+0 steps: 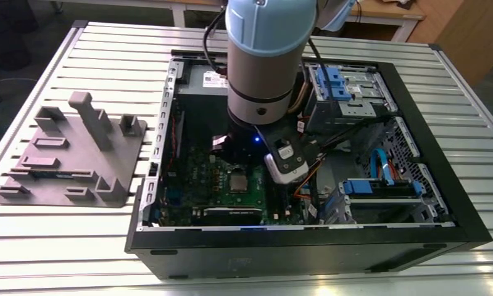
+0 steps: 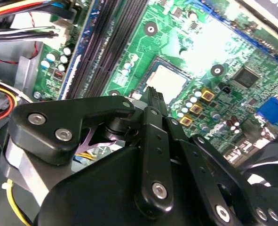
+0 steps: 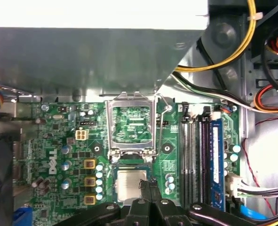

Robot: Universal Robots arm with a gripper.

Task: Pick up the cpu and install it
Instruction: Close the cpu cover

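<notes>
Pincer (image 3: 149, 183): black, two-fingered. You see it closed, its fingers (image 3: 142, 194) set together with nothing between them. The tips hang over one edge of the cpu (image 3: 131, 182), and you cannot tell whether they touch the chip. Cpu: small silvery-grey square, lying flat in its socket on the motherboard (image 3: 59, 136); in the second wrist view it (image 2: 169, 81) sits just beyond the pincer (image 2: 154, 94), and in the exterior view it (image 1: 239, 180) shows as a pale square just below the arm (image 1: 267, 61). Load plate (image 3: 131, 123): a metal frame, swung up and open, standing just beside the cpu. Memory slots (image 3: 197, 160): long, black, in parallel rows beside the socket, with a blue memory module next to them. Square yellow-topped components (image 3: 89, 181): three in a column near the socket, on the side away from the memory slots. Cables (image 3: 242, 42): yellow, black, white and red, running along the metal wall past the memory slots. Computer case (image 1: 312, 259): black and open-topped, lying on the table (image 1: 65, 246), which is of pale slatted metal. Blue drive brackets (image 1: 378, 188) sit toward the exterior view's right. Grey fixture tray (image 1: 73, 154): on the table at the exterior view's left, apart from the case.
</notes>
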